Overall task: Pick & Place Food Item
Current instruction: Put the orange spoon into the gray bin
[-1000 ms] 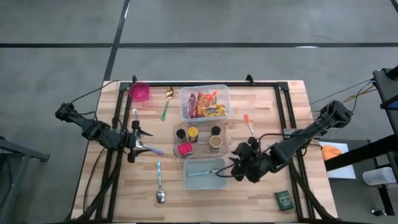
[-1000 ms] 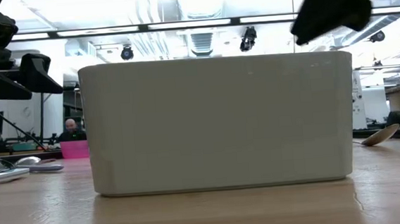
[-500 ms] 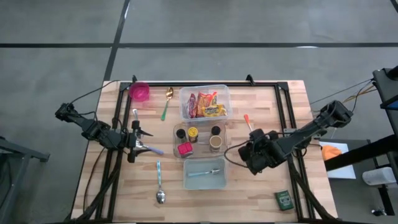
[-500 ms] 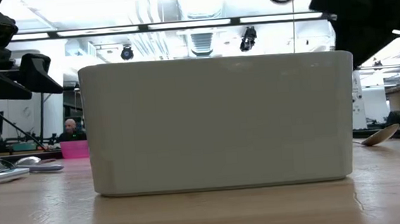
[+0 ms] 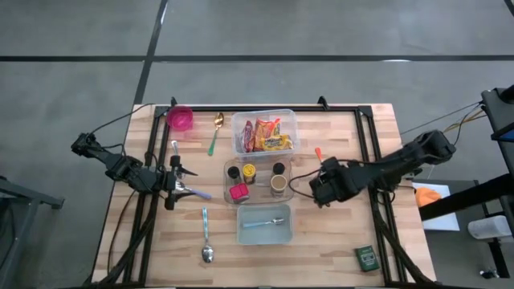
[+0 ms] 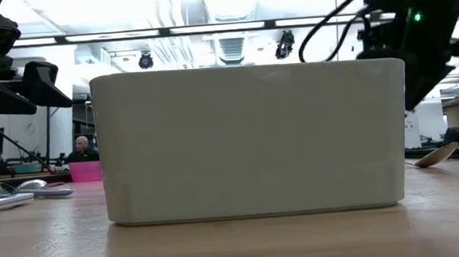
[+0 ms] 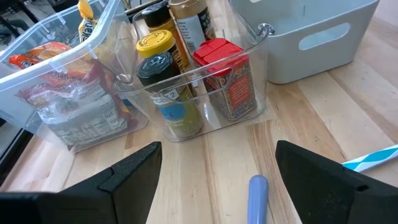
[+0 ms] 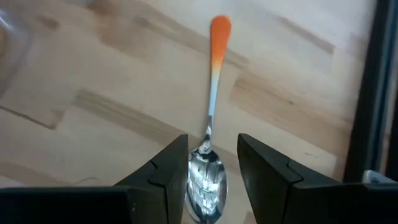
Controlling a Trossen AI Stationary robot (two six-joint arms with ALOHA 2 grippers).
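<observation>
Two grippers: right gripper (image 8: 212, 163) part-open, empty, directly over orange-handled spoon (image 8: 210, 127) on desk (image 8: 112, 93). Left gripper (image 7: 214, 167) wide apart, empty; snack tub (image 7: 59, 81) ahead of it.

Overhead, table-level and two wrist cameras share the table (image 5: 337, 241).

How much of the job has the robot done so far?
Done: one blue-handled utensil already lies in the grey bin. In hand: nothing, but the right claw hovers over the orange-handled spoon, jaws astride its bowl. Left: grabbing it. The snack packets sit untouched in their clear tub, and the left claw waits open.
</observation>
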